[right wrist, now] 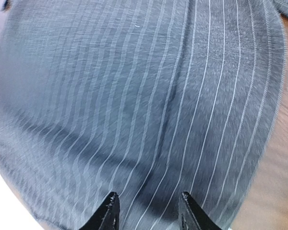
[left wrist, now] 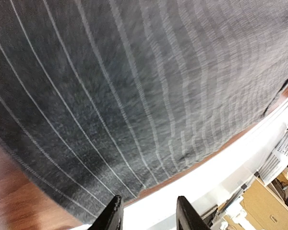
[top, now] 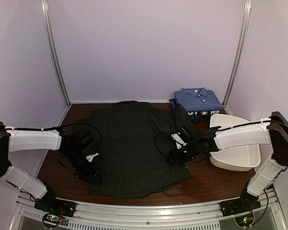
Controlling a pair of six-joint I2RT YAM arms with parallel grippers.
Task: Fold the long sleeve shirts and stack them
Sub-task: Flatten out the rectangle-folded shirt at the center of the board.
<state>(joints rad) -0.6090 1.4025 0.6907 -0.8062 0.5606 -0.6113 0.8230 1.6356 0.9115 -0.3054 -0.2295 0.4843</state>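
- Looking down from the top camera first: the pinstriped charcoal shirt (top: pixel 134 148) is spread flat across the middle of the brown table (top: pixel 211 184), collar at the far edge and hem toward the arms.
- Same view, far right corner: the blue checked shirt (top: pixel 198 98) is folded and sits on top of the navy shirt (top: pixel 201 115), whose white lettering peeks out along the front edge. The white tub (top: pixel 242 155) is just in front of that stack, near the right arm.
- The left gripper (top: pixel 90 168) is down at the charcoal shirt's left edge, and the right gripper (top: pixel 174 156) is at its right side, roughly level with the sleeve.
- Left wrist cam: both fingers (left wrist: pixel 113 215) stand apart with a clear gap. All I see in the gap is the table edge and a pale rail, no cloth. The shirt's hem runs diagonally just past the tips.
- Right wrist cam: its fingers (right wrist: pixel 110 213) are apart too and hang right over the pinstriped cloth, which fills nearly the whole frame. I can't tell if the tips touch the fabric. Bare table shows along the right side.
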